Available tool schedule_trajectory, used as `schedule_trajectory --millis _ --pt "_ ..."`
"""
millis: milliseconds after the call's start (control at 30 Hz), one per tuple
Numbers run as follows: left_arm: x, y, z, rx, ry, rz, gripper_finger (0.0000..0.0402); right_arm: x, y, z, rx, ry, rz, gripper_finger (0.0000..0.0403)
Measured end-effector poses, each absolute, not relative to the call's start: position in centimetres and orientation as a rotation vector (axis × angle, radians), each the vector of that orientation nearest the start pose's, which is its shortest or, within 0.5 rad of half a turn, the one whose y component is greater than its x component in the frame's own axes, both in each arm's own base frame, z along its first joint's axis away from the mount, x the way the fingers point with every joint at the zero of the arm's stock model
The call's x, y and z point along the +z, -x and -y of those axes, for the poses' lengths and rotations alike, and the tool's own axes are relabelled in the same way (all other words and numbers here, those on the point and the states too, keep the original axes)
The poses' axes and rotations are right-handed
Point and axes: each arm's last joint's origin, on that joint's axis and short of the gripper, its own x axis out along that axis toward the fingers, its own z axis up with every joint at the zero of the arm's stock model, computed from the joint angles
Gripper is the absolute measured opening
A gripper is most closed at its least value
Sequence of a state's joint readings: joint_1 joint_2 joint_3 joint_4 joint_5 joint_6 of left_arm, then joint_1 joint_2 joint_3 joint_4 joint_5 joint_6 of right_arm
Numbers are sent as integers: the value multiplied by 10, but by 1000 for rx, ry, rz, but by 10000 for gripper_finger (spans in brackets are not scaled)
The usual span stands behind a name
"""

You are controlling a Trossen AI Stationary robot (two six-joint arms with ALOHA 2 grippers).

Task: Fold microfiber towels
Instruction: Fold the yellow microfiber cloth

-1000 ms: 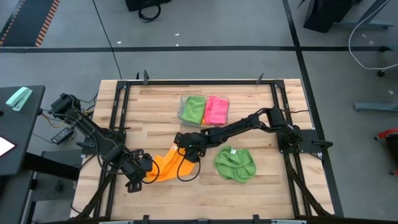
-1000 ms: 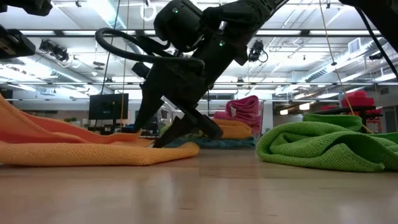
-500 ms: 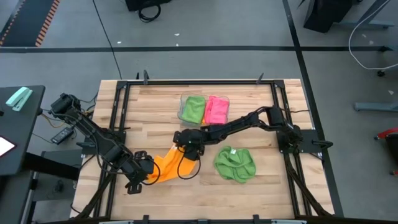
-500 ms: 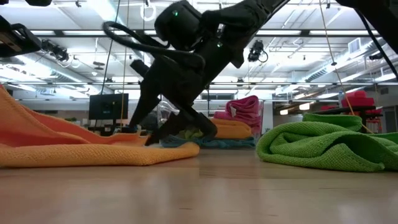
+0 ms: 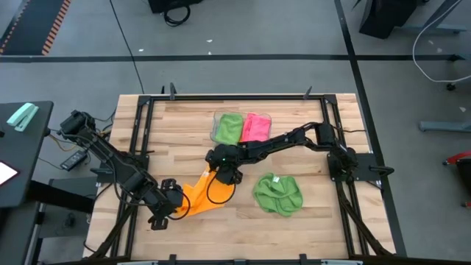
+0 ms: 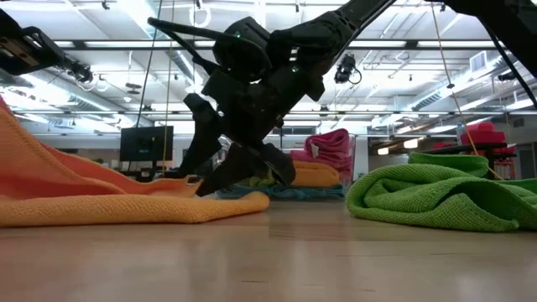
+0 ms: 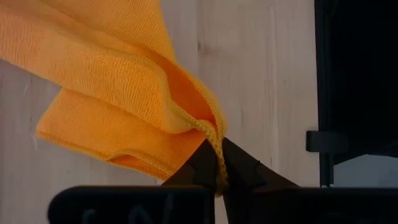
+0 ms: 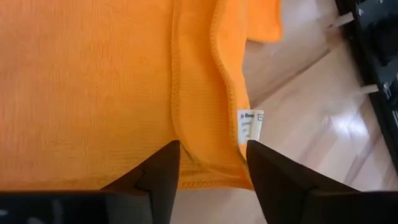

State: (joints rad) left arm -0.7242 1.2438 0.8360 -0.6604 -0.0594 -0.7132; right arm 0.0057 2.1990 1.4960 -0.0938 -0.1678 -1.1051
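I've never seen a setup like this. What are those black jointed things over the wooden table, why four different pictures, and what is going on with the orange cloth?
Those are two robot arms at a wooden table, each ending in a two-finger gripper. One picture looks straight down, one looks level across the tabletop, and two come from small cameras on the arms' wrists.

On the table lie an orange microfiber towel, a crumpled green microfiber towel and a clear plastic tray holding a folded green cloth and a folded pink cloth.

The left gripper is shut on the orange towel's edge, near the table's front left. The right gripper, over the middle of the table, has its fingers apart on either side of another edge of that towel, near its small white label; it has not pinched it yet.
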Motion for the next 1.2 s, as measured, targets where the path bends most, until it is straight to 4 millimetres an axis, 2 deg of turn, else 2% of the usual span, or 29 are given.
schedule_trajectory --millis 133,267,367,467,667,900,1033,1200 --pt "227 -174 152 -219 210 -1136 14 137 -469 -9 573 941 -603 167" --pt "228 -176 153 -240 208 -1113 27 137 -470 -8 565 942 -596 128" --pt "228 -176 153 -241 209 -1111 33 138 -470 -7 555 935 -598 119" --pt "228 -176 153 -236 217 -1112 26 138 -470 -6 540 901 -608 129" --pt "229 -176 154 -243 212 -1106 14 137 -470 -10 489 778 -649 178" --pt "229 -177 154 -247 213 -1100 33 130 -461 -33 523 722 -754 200" --pt "229 -177 154 -258 194 -1098 26 129 -457 -43 532 692 -803 200" --pt "229 -177 154 -300 125 -1086 15 127 -448 -66 568 631 -881 200"
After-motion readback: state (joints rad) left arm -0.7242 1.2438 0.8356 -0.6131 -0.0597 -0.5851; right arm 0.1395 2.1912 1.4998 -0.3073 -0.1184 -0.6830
